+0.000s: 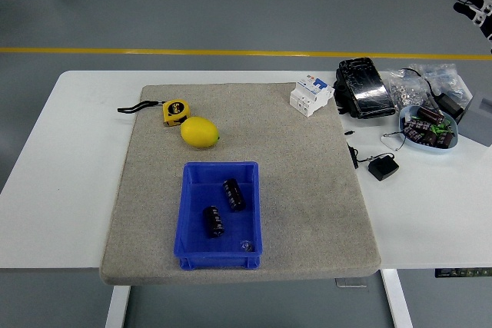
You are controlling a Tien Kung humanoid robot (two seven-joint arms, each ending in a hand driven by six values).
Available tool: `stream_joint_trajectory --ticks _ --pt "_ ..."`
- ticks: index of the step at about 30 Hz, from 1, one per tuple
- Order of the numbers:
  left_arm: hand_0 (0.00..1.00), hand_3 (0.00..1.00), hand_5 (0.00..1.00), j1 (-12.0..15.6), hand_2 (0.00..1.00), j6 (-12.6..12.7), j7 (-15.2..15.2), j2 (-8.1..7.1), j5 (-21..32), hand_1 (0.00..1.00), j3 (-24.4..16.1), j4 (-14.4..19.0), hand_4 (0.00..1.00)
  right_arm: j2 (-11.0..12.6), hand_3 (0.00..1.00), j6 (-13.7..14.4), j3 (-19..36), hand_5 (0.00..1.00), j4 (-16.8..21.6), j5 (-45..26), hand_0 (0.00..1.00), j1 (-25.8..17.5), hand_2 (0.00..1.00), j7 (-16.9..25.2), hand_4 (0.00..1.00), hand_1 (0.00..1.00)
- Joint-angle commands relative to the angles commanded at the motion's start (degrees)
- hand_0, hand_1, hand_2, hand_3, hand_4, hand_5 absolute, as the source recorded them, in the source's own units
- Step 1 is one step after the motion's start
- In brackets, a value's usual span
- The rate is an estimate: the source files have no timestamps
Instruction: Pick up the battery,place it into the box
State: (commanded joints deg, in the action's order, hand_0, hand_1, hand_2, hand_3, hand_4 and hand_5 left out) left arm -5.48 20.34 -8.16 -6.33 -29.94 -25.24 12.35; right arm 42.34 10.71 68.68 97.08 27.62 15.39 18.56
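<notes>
In the blue box (220, 213) on the grey mat (307, 190), two batteries (234, 194) are lying flat and slightly apart, so the placing looks done. More are sitting in a bowl (427, 133) at the table's (77, 174) right side, likely the supply. Only the right hand's (478, 7) dark fingertips are showing at the upper right edge, well clear; I cannot tell its grip.

right robot hand (475, 5) — cut off by right edge | grip unreadable
</notes>
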Motion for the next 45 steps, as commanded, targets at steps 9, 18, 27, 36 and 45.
stream_joint_trajectory --ticks 9,18,27,36,45 --pt "0.594 0.582 0.601 0.43 0.639 -0.33 -1.06 0.20 -3.97 0.580 -1.50 0.10 0.631 -8.25 0.964 -1.20 7.24 0.849 1.95 4.13 0.903 -14.60 0.913 -0.29 0.998 0.881" --pt "0.592 0.583 0.606 1.11 0.647 -0.45 -0.69 0.33 -4.98 0.591 -1.48 0.05 0.625 -13.31 0.945 -3.38 13.68 0.875 4.85 9.43 0.901 -25.88 0.908 -2.80 0.998 0.879" --pt "0.593 0.585 0.605 1.45 0.651 -0.21 0.45 0.02 -2.92 0.592 0.72 0.30 0.622 -17.46 0.946 -5.18 18.69 0.895 4.85 13.20 0.907 -33.64 0.907 -4.85 0.998 0.883" --pt "0.591 0.587 0.611 1.04 0.668 0.13 1.54 0.31 0.82 0.592 3.15 0.23 0.623 -18.39 0.943 -5.95 19.60 0.905 4.85 14.22 0.906 -35.06 0.905 -4.92 0.998 0.885" --pt "0.590 0.585 0.613 0.18 0.659 0.82 3.72 0.93 8.87 0.590 7.71 -0.24 0.625 -18.39 0.941 -6.57 18.99 0.915 4.85 14.98 0.907 -33.09 0.905 -4.75 0.998 0.885"
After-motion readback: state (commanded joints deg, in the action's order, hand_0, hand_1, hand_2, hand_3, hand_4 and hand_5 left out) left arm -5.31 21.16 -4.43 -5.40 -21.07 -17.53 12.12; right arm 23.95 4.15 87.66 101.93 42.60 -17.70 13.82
